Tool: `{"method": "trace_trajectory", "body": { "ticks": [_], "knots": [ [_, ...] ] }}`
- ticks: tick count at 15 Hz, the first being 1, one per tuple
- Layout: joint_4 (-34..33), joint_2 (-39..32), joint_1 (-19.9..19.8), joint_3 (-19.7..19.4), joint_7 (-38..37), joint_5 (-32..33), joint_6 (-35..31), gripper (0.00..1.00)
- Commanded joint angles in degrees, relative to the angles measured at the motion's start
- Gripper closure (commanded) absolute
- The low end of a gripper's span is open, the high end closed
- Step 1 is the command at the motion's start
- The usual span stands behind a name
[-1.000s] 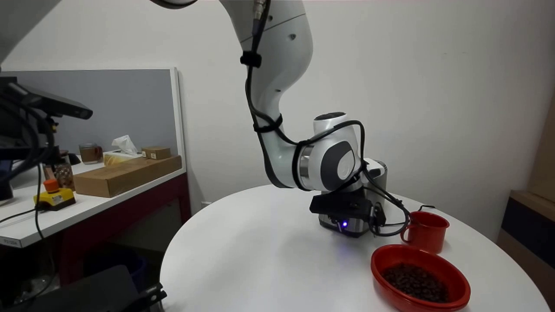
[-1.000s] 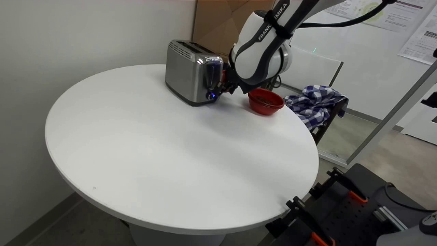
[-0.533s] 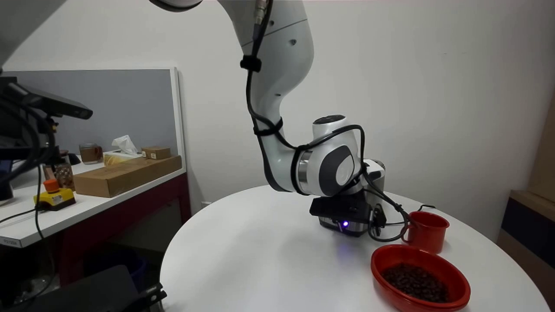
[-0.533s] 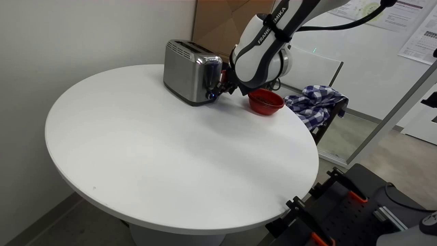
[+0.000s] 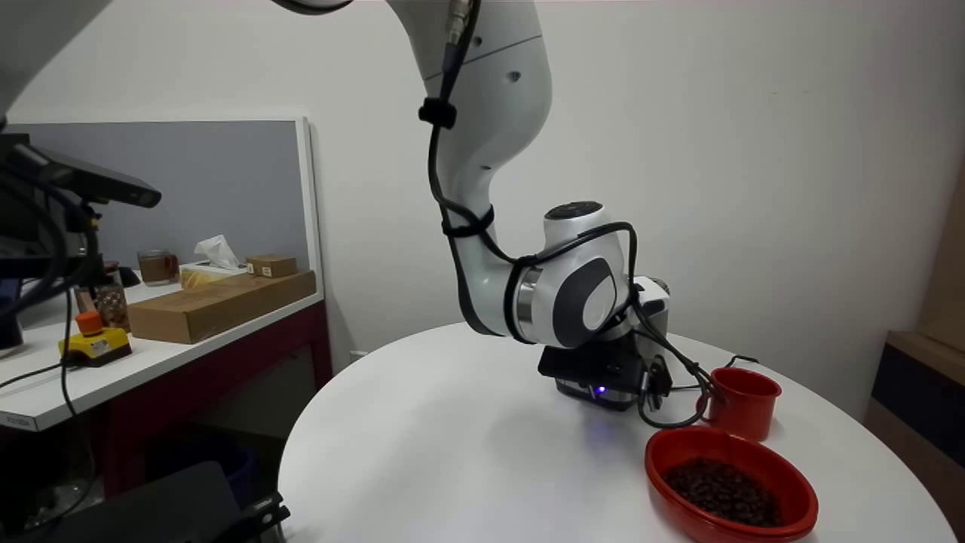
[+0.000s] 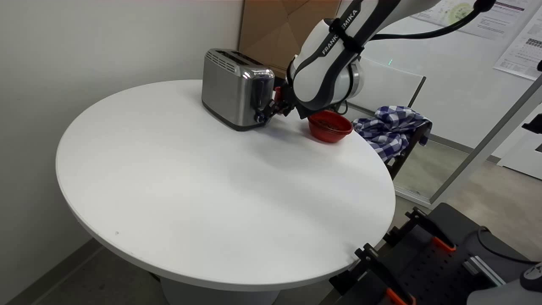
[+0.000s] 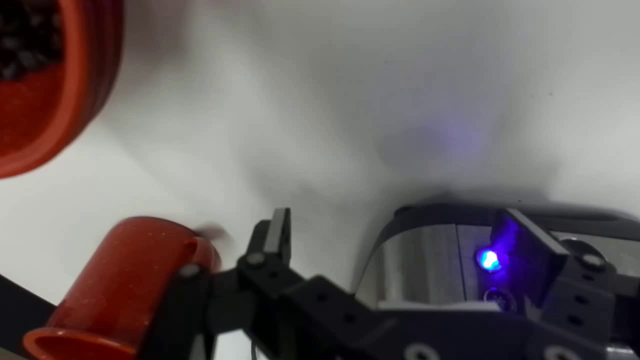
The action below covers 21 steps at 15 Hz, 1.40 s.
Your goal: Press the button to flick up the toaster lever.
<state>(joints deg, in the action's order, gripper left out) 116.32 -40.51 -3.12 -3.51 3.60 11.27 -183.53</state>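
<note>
Now the round white table (image 6: 190, 178) lies under the fingers (image 7: 276, 240), and the toaster (image 6: 228, 91) stands upright on it, just beside them. It has crept slightly away from them over the last second — probably pushed, so I judge the press is under way rather than merely being lined up. The red bowl (image 6: 326, 133) sits well off to their side; the red mug (image 5: 742, 411) is nearer, beyond the finger that hangs clear of the toaster. The gripper (image 7: 400, 235) has its fingers spread, pinching nothing, one of them over the toaster's front. Right beside that one glows a blue light (image 7: 489, 260), fainter than before in both exterior views — likely masked by it — and near that is a small round button (image 7: 500, 300). Contact I cannot tell, nor the lever's position; the toaster could slide further before anything gives.
</note>
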Motion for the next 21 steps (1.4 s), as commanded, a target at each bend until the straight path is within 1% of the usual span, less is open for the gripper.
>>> {"method": "trace_trajectory", "body": {
  "ticks": [1, 10, 17, 21],
  "knots": [
    [0.31, 0.38, -1.23, 1.13, 1.66, -1.18, -1.82, 0.0],
    [0.57, 0.52, -2.96, 2.81, 1.93, -1.16, -1.78, 0.0],
    [0.43, -0.09, -3.6, 2.73, 2.32, -0.95, -2.77, 0.0],
    [0.71, -0.35, -4.37, 3.55, 2.36, -1.09, -3.69, 0.0]
  ]
}}
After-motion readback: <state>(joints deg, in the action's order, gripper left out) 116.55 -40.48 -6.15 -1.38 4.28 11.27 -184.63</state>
